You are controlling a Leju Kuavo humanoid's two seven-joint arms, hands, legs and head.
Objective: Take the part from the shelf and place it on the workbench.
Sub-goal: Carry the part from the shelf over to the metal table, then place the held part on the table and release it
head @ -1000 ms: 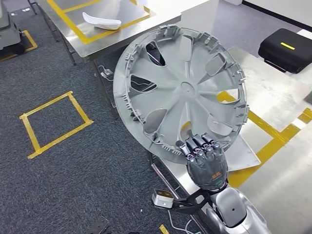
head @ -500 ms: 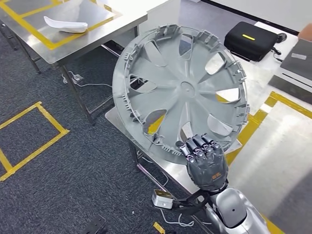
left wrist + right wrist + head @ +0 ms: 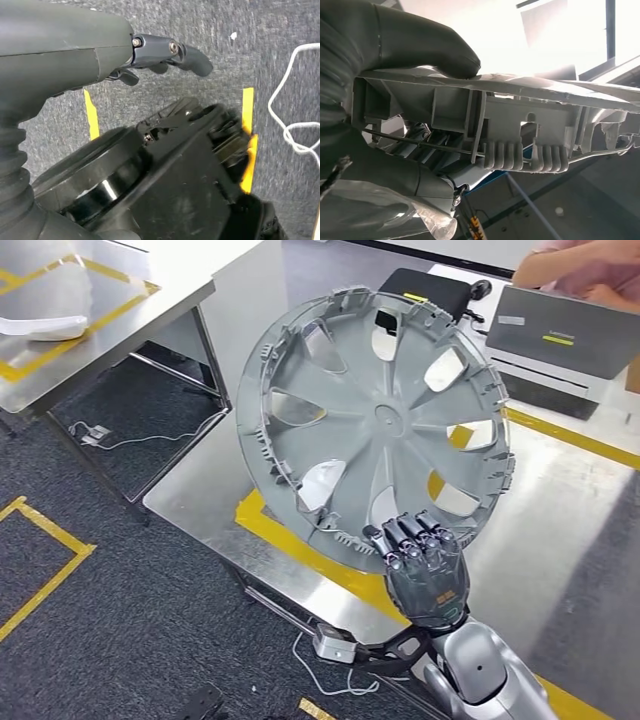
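Head view: right hand grips round ribbed grey plastic part

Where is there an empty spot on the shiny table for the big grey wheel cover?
The round grey plastic wheel cover, held by the right hand, hangs over the steel workbench. Bare metal lies left of the yellow tape line, and right of the cover. Beyond the far edge is a grey laptop.
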